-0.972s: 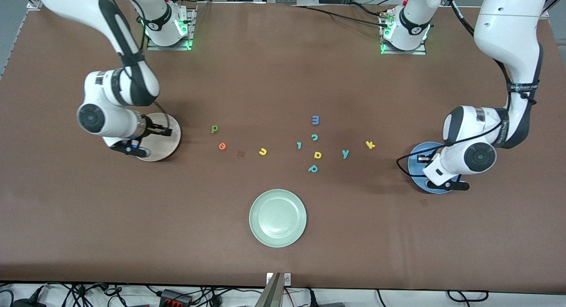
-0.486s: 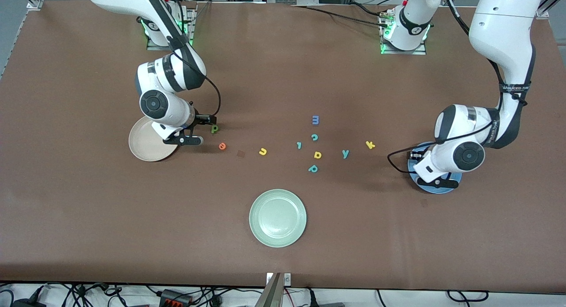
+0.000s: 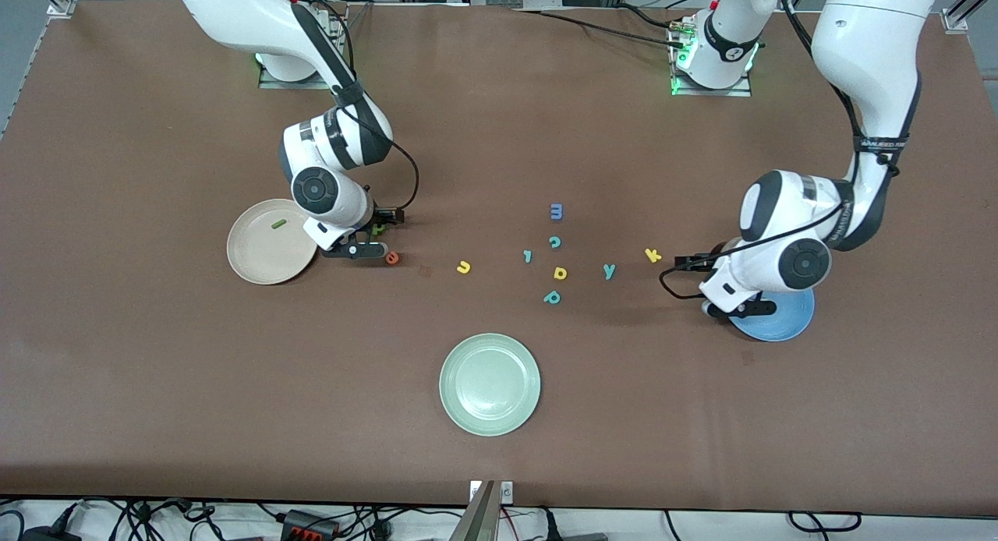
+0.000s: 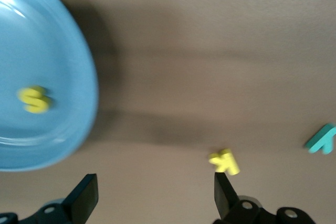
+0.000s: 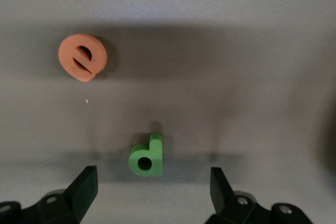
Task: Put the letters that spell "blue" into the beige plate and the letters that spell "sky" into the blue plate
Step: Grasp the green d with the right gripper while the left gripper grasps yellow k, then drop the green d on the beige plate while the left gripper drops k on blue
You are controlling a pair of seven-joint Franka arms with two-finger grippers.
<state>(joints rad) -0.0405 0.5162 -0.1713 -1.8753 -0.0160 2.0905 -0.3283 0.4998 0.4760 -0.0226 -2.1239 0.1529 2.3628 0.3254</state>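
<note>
Green bar lies in beige plate, mid-left of frame; yellow s in blue plate, mid-right. Right pincer, spread, hangs over green p beside orange e. Left pincer, spread, hangs over tabletop near yellow k.

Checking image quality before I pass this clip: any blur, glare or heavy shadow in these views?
Left wrist view: motion-smeared; blue plate, yellow s and yellow k have soft edges. Right wrist view: sharper; orange e and green letter crisp, with a dark shadow band across the table. Front view: even light, no strong glare, soft arm shadows on the table.
</note>
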